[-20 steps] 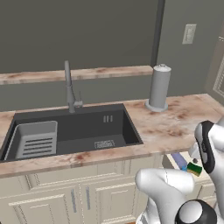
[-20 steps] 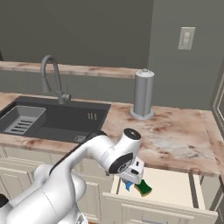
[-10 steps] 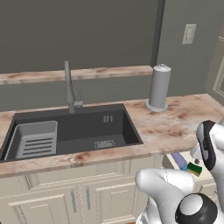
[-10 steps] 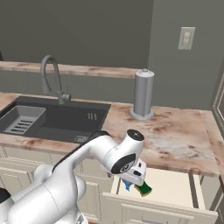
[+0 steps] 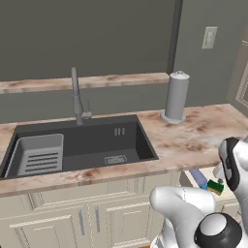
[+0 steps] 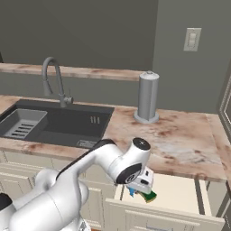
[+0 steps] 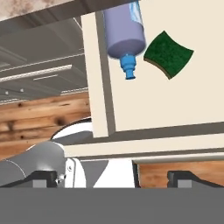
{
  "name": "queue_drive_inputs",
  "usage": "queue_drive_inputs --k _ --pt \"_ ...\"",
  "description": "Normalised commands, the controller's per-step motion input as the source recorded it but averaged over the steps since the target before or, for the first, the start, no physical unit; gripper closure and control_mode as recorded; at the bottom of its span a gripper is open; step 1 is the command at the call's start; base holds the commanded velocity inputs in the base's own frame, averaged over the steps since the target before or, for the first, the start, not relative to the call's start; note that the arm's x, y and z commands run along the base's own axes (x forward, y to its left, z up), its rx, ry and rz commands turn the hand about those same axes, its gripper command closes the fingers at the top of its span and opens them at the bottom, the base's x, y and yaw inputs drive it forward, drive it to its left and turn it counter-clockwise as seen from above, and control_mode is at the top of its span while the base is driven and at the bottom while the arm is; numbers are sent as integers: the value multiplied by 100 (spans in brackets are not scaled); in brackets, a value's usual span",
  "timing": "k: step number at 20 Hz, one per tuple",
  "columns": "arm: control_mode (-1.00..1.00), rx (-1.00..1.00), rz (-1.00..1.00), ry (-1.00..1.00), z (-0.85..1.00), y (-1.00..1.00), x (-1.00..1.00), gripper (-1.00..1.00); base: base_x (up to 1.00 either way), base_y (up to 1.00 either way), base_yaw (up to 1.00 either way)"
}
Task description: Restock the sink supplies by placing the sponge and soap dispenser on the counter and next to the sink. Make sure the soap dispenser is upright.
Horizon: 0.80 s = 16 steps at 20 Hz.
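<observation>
- Left base view: the bench (image 5: 193, 140) beside the sink (image 5: 77, 147) carries a tall grey cylinder (image 5: 176, 97) and no supplies, so neither item is judged to be placed yet. The soap bottle (image 5: 198, 178) and the sponge (image 5: 215, 186) are seen lying in an open drawer (image 5: 209, 177) below the bench edge, to the right of the sink, partly hidden by the arm.
- Right base view: the drawer (image 6: 173, 191) is pulled out under the bench (image 6: 180, 140), and the jaws (image 6: 140, 187) are held low over its left part. The sponge (image 6: 149, 196) and a blue bit of the soap bottle (image 6: 131, 192) are glimpsed just beneath the hand.
- Hand view: the soap bottle (image 7: 125, 33) is seen lying on its side on the drawer floor (image 7: 144, 100), its blue pump tip pointed toward the camera; the sponge (image 7: 168, 53) is lying just beside it, green side up, apart from it. The jaws (image 7: 113, 177) are spread fully wide and nothing is held.
- Judgement: the whole task is left. Both things are still to be picked up, moved to the bench next to the sink, and the bottle stood upright.
</observation>
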Motion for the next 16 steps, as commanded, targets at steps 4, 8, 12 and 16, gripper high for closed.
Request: queue_drive_inputs --k 4,8,12,16 --pt "-100 -2 11 -8 -17 -41 0 -100 0 0 0" --pt "-100 0 3 0 -15 -22 12 -100 0 0 0" --pt "-100 0 0 0 -15 -5 18 -100 0 0 0" --pt "-100 -4 0 2 -24 0 20 -100 0 0 0"
